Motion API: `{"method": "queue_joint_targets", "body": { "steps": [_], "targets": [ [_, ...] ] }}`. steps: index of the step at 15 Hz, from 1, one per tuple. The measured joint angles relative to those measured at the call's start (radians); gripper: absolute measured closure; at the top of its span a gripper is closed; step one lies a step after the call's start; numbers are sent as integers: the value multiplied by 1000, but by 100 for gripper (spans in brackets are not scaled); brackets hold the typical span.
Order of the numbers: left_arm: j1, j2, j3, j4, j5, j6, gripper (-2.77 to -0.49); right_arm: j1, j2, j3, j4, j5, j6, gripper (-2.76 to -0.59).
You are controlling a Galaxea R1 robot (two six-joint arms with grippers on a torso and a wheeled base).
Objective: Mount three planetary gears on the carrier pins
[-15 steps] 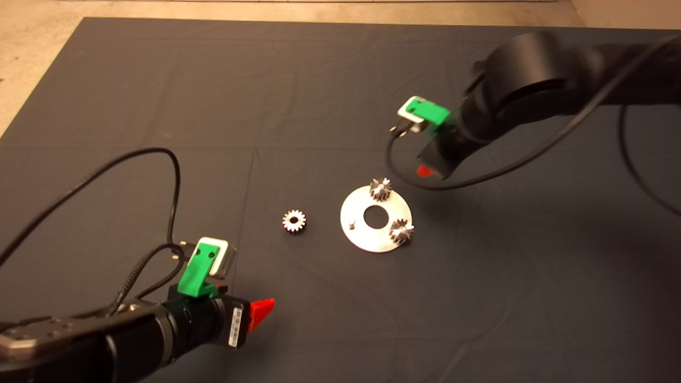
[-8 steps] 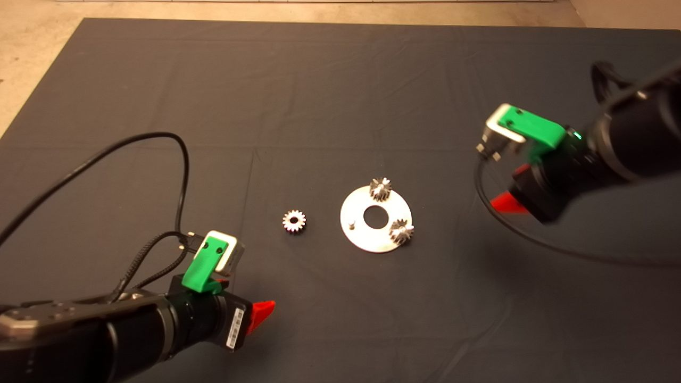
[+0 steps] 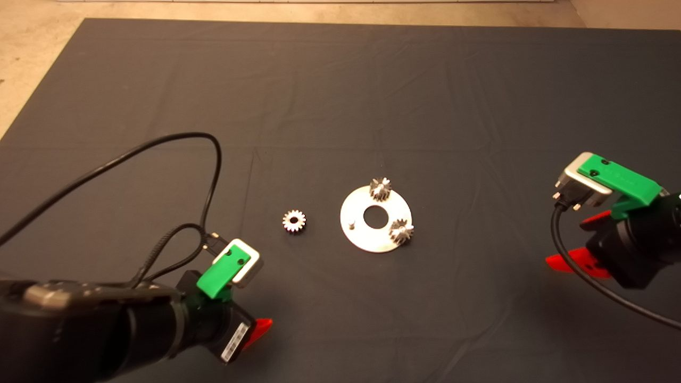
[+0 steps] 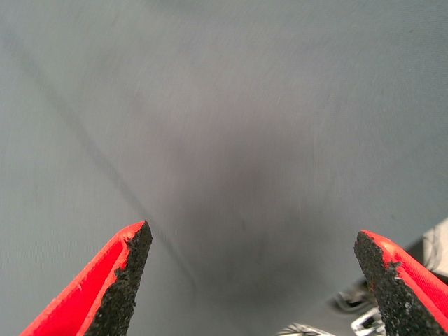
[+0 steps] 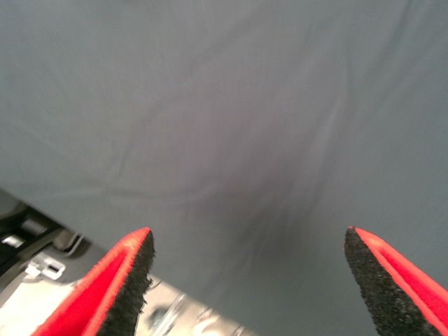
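Note:
The shiny round plate (image 3: 363, 240) lies on the mat right of centre. Two planetary gears sit on its carrier pins, one at the far edge (image 3: 380, 189) and one at the near right (image 3: 401, 232). The third pin (image 3: 351, 223) stands bare on the plate's left side. The third gear (image 3: 293, 221) lies flat on the mat left of the plate. My left gripper (image 3: 260, 329) is low at the near left, open and empty (image 4: 252, 234). My right gripper (image 3: 565, 242) is at the right edge, open and empty (image 5: 246, 232). Neither wrist view shows a gear or the plate.
The dark mat (image 3: 340, 96) covers the table, with pale floor beyond its far and left edges. Black cables loop from both wrists, one over the mat at the left (image 3: 159, 143). The right wrist view shows metal parts past the mat's edge (image 5: 42, 266).
My right arm has pulled away from above the plate to the right edge and nearer the front. My left gripper has shifted slightly nearer. Gears and plate have not moved.

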Motion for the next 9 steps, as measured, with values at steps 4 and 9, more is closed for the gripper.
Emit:
{"method": "queue_joint_targets", "body": {
  "steps": [4,9],
  "targets": [
    [-25,90,-133,-101,-1,156,-206,-68,-39,2,6,0,4,-202],
    [-56,159,-250,-188,-1,240,-206,-145,-51,3,6,0,7,-202]
  ]
}}
